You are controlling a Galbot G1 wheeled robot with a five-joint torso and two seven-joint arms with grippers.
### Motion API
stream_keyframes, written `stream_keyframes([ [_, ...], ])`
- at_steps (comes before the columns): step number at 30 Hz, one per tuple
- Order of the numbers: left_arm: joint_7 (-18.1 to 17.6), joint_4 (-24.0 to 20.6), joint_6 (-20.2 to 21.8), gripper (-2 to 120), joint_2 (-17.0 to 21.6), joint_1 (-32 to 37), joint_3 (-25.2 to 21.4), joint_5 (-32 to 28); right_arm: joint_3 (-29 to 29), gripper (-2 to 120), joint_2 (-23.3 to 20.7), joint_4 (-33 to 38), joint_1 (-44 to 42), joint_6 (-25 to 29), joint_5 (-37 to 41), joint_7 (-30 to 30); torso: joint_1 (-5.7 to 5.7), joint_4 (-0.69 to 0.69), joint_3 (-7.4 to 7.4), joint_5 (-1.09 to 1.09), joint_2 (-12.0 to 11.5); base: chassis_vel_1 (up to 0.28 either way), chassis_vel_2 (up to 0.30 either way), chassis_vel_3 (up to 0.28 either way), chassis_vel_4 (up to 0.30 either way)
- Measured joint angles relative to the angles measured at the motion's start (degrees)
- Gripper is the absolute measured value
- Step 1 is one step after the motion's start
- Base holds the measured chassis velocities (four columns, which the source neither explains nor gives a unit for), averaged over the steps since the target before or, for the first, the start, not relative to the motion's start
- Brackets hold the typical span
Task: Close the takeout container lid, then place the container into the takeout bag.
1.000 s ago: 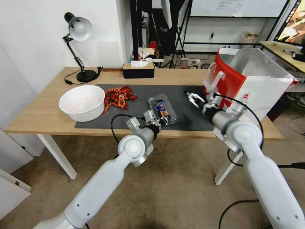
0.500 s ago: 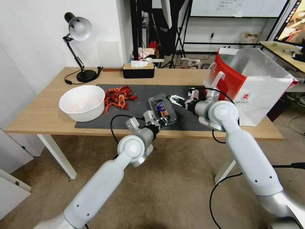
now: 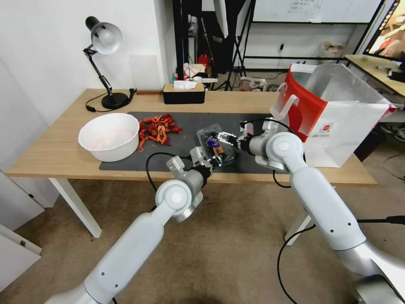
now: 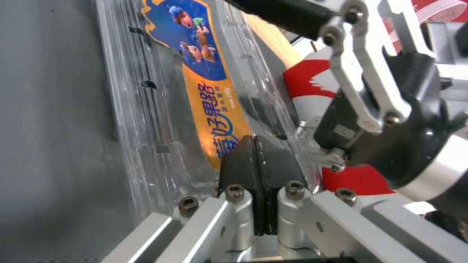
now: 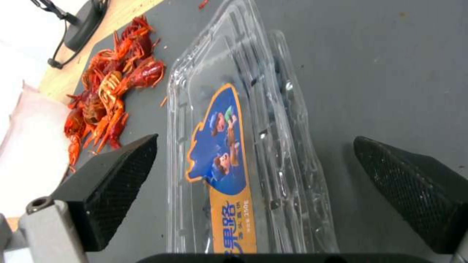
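The takeout container (image 3: 213, 142) lies on the dark mat (image 3: 253, 158), its clear lid (image 5: 229, 138) with a blue and orange sticker folded over the berry half. Whether the lid is snapped down I cannot tell. My left gripper (image 3: 215, 160) is shut on the container's near rim, and its pads (image 4: 256, 157) are pressed together over the clear plastic. My right gripper (image 3: 222, 137) hovers open just over the container's right side, its pads (image 5: 117, 175) spread wide on either side of the box. The red-and-white takeout bag (image 3: 333, 109) stands open at the table's right end.
A white bowl (image 3: 109, 136) and a pile of red crayfish (image 3: 157, 128) sit left of the container. A black tissue box (image 3: 184, 93) and a desk lamp (image 3: 107, 63) stand at the back. The table's front edge runs just behind my left wrist.
My right arm has swung left from beside the bag to over the container, with its gripper open. The left gripper keeps its hold on the near rim.
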Motion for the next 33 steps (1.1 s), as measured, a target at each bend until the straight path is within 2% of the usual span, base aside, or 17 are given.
stream_keyframes([
  [5,0.03,-0.23,0.0,0,0.14,0.09,-0.09,0.0,-0.36,98,0.2,-0.62,0.29,0.04,0.63,0.29,0.0,-0.01,0.0,0.0,0.0,0.0,0.0,0.0,0.0],
  [8,0.06,-0.45,0.0,0,0.23,0.2,-0.14,0.0,-0.4,87,0.5,-1.35,0.67,0.1,2.03,1.29,0.0,0.0,0.0,0.0,0.0,0.0,0.0,0.0,0.0],
  [13,0.14,-0.47,0.0,0,0.25,0.21,-0.23,0.01,-0.5,77,0.55,-1.8,0.83,0.13,2.71,1.82,0.0,0.0,0.0,0.0,0.0,0.0,0.0,0.0,0.0],
  [16,0.15,-0.48,-0.01,0,0.24,0.22,-0.34,0.03,-0.51,61,0.72,-2.04,0.83,0.15,2.94,2.1,0.0,-0.01,0.0,0.0,0.0,0.0,0.0,0.0,0.0],
  [18,0.15,-0.49,-0.02,0,0.25,0.24,-0.36,0.03,-0.5,57,0.83,-2.05,0.78,0.16,2.96,2.22,0.0,0.0,0.0,0.0,0.0,0.0,0.0,0.0,0.0],
  [21,0.17,-0.56,-0.07,0,0.34,0.37,-0.44,0.03,-0.42,42,1.04,-2.06,0.47,0.17,2.98,2.47,0.0,0.0,0.0,0.0,0.0,0.0,0.0,0.0,0.0],
  [22,0.17,-0.56,-0.07,0,0.34,0.37,-0.44,0.03,-0.42,42,1.04,-2.06,0.47,0.17,2.98,2.47,0.0,0.0,0.0,0.0,0.0,0.0,0.0,0.0,0.0],
  [25,0.2,-0.78,-0.15,0,0.42,0.47,-0.58,0.05,-0.16,29,1.24,-2.13,0.11,0.19,2.93,2.66,0.0,0.0,0.0,0.0,0.0,0.0,0.0,0.0,0.0],
  [26,0.2,-0.78,-0.15,0,0.42,0.47,-0.58,0.05,-0.16,29,1.24,-2.13,0.11,0.19,2.93,2.66,0.0,0.0,0.0,0.0,0.0,0.0,0.0,0.0,0.0],
  [27,0.2,-0.91,-0.17,0,0.47,0.48,-0.67,0.09,-0.08,22,1.26,-2.13,0.01,0.2,2.88,2.66,0.0,0.0,0.0,0.0,0.0,0.0,0.0,0.0,0.0],
  [29,0.21,-1.11,-0.25,0,0.6,0.49,-0.9,0.16,0.07,14,1.29,-2.12,-0.1,0.23,2.82,2.65,0.0,0.0,0.0,0.0,0.0,0.0,0.0,0.0,0.0],
  [30,0.21,-1.11,-0.25,0,0.6,0.49,-0.9,0.16,0.07,14,1.29,-2.12,-0.1,0.23,2.82,2.65,0.0,0.0,0.0,0.0,0.0,0.0,0.0,0.0,0.0],
  [33,0.84,-2.18,-0.56,0,1.43,0.95,-1.67,1.06,0.66,1,1.41,-1.95,-0.27,0.27,2.82,2.7,0.0,0.0,0.0,0.0,0.0,0.0,0.0,0.0,0.0],
])
